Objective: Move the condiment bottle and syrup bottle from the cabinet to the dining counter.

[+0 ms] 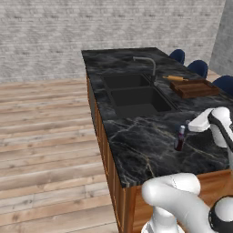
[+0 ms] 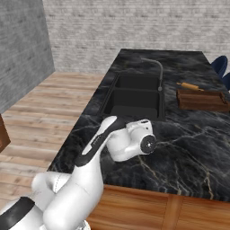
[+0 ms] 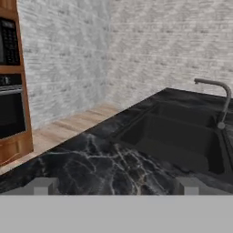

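Note:
The condiment bottle (image 1: pixel 180 138), slender and dark red with a pale cap, stands upright on the dining counter (image 1: pixel 136 145) near its front edge. My white hand (image 1: pixel 201 123) hovers just right of the bottle's top, level with its cap. In the hand view my gripper (image 3: pixel 117 187) is open, its fingertips (image 3: pixel 43 185) set wide apart with nothing showing between them, and it looks across the black marble toward the sink. From the right base view the hand (image 2: pixel 134 140) hides the bottle. The syrup bottle and the cabinet are out of view.
A double sink (image 1: pixel 136 93) with a grey faucet (image 1: pixel 148 63) takes up the counter's middle. A wooden board (image 1: pixel 195 87) with a rolling pin (image 1: pixel 175 78) lies to its right, and blue stools (image 1: pixel 198 67) stand beyond. A wood-framed oven stack (image 3: pixel 11 91) rises across the floor.

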You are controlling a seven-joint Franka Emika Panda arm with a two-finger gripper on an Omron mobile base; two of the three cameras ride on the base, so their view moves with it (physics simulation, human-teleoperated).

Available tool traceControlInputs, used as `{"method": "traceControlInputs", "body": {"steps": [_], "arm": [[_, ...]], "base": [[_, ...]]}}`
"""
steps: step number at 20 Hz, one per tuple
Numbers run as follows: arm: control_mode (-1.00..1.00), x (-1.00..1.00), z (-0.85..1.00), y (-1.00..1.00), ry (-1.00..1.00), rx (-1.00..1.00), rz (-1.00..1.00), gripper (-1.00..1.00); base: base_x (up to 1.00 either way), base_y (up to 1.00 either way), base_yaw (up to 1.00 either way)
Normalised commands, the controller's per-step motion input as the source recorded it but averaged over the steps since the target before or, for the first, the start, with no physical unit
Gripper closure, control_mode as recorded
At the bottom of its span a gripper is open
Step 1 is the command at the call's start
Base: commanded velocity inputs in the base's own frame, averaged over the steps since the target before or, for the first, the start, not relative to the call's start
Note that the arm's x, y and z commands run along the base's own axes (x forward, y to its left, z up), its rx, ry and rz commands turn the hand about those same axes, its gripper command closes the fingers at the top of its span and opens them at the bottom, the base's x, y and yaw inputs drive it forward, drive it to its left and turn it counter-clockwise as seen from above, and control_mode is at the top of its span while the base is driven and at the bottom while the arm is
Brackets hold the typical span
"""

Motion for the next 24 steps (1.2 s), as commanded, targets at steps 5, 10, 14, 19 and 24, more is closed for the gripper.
{"method": "traceControlInputs", "body": {"steps": [5, 10, 14, 19, 24], "arm": [[-1.0, -0.65, 0.96, 0.47, 0.36, -0.06, -0.11, -1.0], [-1.0, -0.7, 0.67, 0.76, 0.41, -0.2, -0.04, -1.0], [-1.0, -0.58, 0.32, 0.71, 0.25, -0.17, 0.0, -1.0], [-1.0, -0.49, 0.05, 0.55, 0.08, -0.18, 0.0, -1.0], [-1.0, -0.46, 0.0, 0.4, -0.02, -0.12, -0.05, -1.0]], "base": [[0.0, 0.0, 0.0], [0.0, 0.0, 0.0], [0.0, 0.0, 0.0], [0.0, 0.0, 0.0], [0.0, 0.0, 0.0]]}}
